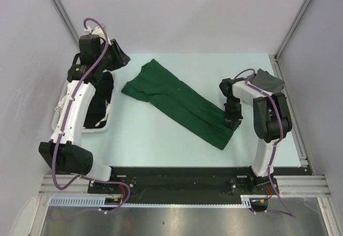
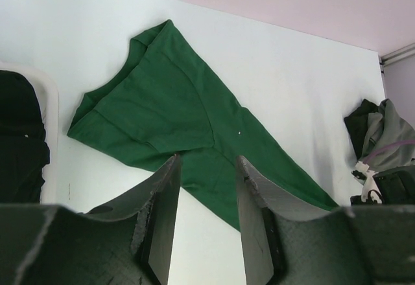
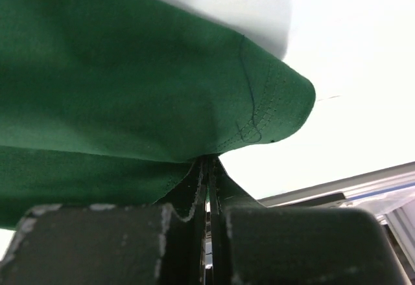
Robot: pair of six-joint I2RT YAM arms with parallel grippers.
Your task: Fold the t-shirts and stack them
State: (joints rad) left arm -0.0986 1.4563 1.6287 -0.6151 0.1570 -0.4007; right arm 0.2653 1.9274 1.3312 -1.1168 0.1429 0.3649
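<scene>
A dark green t-shirt lies stretched diagonally across the table from back left to front right. My right gripper stands at its front right end, shut on the hem; the right wrist view shows the green cloth pinched between the closed fingers. My left gripper hangs open above the shirt's back left end, apart from it. In the left wrist view, nothing sits between its fingers, and the green t-shirt lies beyond them. A grey t-shirt lies bunched at the back right. Black t-shirts fill the basket.
A white slatted basket stands at the left under my left arm, its rim at the left edge of the left wrist view. The bunched heap sits behind my right arm near the right wall rail.
</scene>
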